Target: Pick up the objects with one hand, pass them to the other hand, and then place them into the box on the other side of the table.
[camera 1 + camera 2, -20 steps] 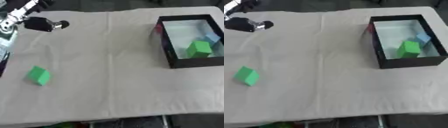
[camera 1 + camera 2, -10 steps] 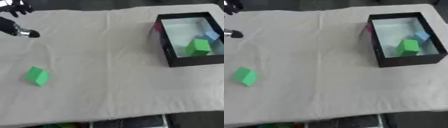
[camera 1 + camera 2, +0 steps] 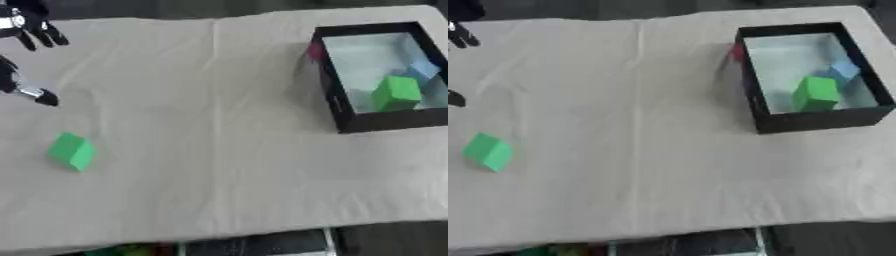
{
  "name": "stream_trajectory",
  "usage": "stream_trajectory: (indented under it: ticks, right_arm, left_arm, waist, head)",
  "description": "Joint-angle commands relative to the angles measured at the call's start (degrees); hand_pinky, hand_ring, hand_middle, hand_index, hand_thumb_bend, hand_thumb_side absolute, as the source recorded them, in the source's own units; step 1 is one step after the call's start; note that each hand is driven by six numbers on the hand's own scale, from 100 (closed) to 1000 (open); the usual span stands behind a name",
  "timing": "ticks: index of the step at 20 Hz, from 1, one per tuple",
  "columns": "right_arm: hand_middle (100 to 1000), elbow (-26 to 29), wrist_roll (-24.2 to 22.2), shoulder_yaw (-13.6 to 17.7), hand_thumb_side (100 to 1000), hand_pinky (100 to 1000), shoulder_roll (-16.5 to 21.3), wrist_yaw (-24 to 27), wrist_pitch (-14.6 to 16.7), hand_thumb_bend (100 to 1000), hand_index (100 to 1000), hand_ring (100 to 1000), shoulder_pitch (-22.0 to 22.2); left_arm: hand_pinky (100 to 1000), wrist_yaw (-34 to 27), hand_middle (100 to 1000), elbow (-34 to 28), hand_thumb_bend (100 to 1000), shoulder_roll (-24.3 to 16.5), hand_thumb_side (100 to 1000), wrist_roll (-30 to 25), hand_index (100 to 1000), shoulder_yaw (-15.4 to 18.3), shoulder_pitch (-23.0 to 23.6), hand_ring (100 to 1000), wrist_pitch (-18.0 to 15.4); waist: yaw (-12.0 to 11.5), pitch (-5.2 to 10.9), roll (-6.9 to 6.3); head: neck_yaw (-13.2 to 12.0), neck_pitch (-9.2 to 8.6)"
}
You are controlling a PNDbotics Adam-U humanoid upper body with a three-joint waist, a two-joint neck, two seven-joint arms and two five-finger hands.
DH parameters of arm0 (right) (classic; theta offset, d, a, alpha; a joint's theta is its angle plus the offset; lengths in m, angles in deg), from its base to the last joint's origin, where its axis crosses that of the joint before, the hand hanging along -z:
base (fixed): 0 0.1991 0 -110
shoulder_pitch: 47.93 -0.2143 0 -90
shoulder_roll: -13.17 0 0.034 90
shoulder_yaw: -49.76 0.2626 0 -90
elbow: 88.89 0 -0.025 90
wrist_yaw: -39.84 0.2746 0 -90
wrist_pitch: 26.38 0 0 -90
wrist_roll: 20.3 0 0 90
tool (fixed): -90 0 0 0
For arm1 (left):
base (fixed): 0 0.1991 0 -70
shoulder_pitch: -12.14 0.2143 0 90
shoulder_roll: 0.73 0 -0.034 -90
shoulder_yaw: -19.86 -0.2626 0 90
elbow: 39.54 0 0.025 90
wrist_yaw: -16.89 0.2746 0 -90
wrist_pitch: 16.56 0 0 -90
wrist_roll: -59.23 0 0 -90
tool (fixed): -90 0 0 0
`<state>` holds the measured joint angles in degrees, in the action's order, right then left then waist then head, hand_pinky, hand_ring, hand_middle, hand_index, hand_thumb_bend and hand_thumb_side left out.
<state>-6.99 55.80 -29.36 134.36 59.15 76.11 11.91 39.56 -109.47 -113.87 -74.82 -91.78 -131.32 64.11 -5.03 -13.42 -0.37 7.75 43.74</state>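
Lying nearest the viewer, a green block (image 3: 72,151) sits alone on the cloth-covered table (image 3: 219,150), close to the left edge and turned at an angle but resting flat. Nothing touches it.

Beyond it, at the left margin, the left hand (image 3: 26,30) shows only in part: dark fingers pointing down near the top corner, and a further dark tip (image 3: 42,98) lower down, above and apart from the block. The fingers look spread and hold nothing, so the hand is judged released. The right hand appears in neither view.

Farther off, on the right side, stands the black box (image 3: 337,107). It already contains a second green block (image 3: 395,93) and a pale blue piece (image 3: 423,70); a small red thing (image 3: 313,51) shows at the outer left wall.

Assessment: the step in hand appears to be the pick-up of the loose block by the left hand. To do it well, the hand should descend with fingers kept wide, straddle two opposite faces and allow for the block's turned angle. The cloth may wrinkle and drag. The grasp should leave one side exposed for the handover.
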Motion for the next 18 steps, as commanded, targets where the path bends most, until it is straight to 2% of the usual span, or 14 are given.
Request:
stream_trajectory:
  ticks: [1,2,6,7,10,13,18]
  right_arm:
    - [951,0.50,0.31,0.52,429,1000,2.34,-0.69,0.33,100,860,974,-0.26]
    - [950,0.47,0.32,0.42,431,1000,2.28,-0.86,0.43,100,859,973,-0.20]
    - [946,0.62,0.22,0.13,427,1000,1.90,-1.26,0.66,100,857,971,-0.13]
    - [945,0.67,0.17,0.05,403,1000,1.82,-1.37,0.71,100,856,971,-0.09]
    - [945,0.61,0.09,-0.03,430,1000,1.47,-1.89,0.77,100,856,971,0.22]
    - [944,0.41,0.01,-0.04,439,1000,1.00,-2.66,0.74,100,855,970,0.67]
    - [939,0.32,-0.15,-0.12,439,1000,0.49,-3.35,0.64,100,853,967,0.73]
  left_arm:
    - [747,-0.79,781,-1.53,764,-3.22,240,-0.98,857,-0.99,-0.39,800,-0.69]
    - [748,-0.91,778,-1.82,771,-3.50,190,-0.75,855,-1.22,-0.30,798,-0.81]
    - [746,0.19,778,-2.45,773,-4.22,114,0.31,846,-2.17,0.25,799,-1.55]
    - [744,0.48,778,-2.30,771,-4.23,100,0.08,843,-2.45,0.40,798,-1.70]
    - [741,1.32,777,-1.47,755,-4.12,100,-0.92,823,-3.18,0.87,799,-2.32]
    - [738,2.90,768,-0.89,785,-4.11,100,-1.14,799,-3.87,1.37,795,-4.10]
    - [733,5.01,747,0.20,753,-3.36,100,2.63,779,-4.96,2.13,776,-8.69]
  waist:
    - [0.08,0.85,0.09]
    - [0.07,0.85,0.13]
    - [-0.04,0.82,0.23]
    - [-0.05,0.81,0.26]
    - [-0.07,0.76,0.32]
    - [-0.04,0.71,0.31]
    - [0.05,0.66,0.32]
  head:
    - [-0.07,0.37]
    - [-0.08,0.37]
    - [-0.36,0.37]
    - [-0.46,0.37]
    - [-0.76,0.37]
    - [-0.95,0.37]
    - [-1.08,0.37]
